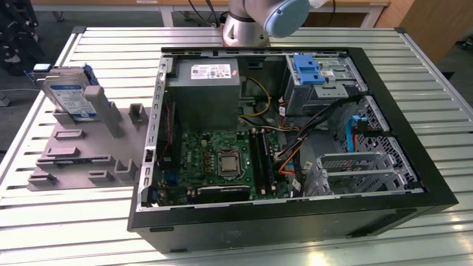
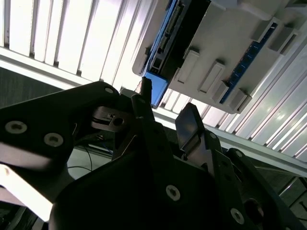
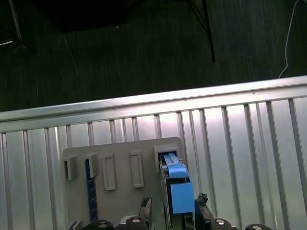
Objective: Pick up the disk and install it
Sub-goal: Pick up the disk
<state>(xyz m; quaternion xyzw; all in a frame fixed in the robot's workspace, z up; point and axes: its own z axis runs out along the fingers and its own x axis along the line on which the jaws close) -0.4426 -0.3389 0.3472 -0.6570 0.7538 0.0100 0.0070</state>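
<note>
**Gripper partly open, disk parked in its stand**

The gripper (image 3: pixel 172 203) is open, its two black fingers (image 3: pixel 200 203) set apart and grasping nothing. In the first wrist view just their tips poke in, and the rest is cut off by the picture's edge. In the second wrist view the gripper (image 2: pixel 168 98) shows the same gap, though its own dark body blocks much of the scene.

Sighted between those tips is the disk (image 3: pixel 176 191). It is seen edge-on there, so only its bright blue carrier shows and the label is hidden. The wrist views do not tell me how far the fingers stand from it. The second wrist view catches a blue corner of the disk (image 2: pixel 158 91) just past one finger.

In the exterior view the disk (image 1: pixel 66 95) stands on edge, leaning a little, in a slot of the grey stand (image 1: pixel 81 149). That is at the exterior view's left, beside the computer case (image 1: pixel 296 227). Its label faces the camera and its lower edge is sunk out of sight in the slot. Something flat sits close behind it, but I can't make out what.

Both stand and case rest on the slatted metal table (image 1: pixel 66 227). The case lies open, and its drive cage (image 1: pixel 355 166) is partly screened by cables (image 1: pixel 310 127). The arm (image 1: pixel 255 19) is cropped by the top of the frame.
</note>
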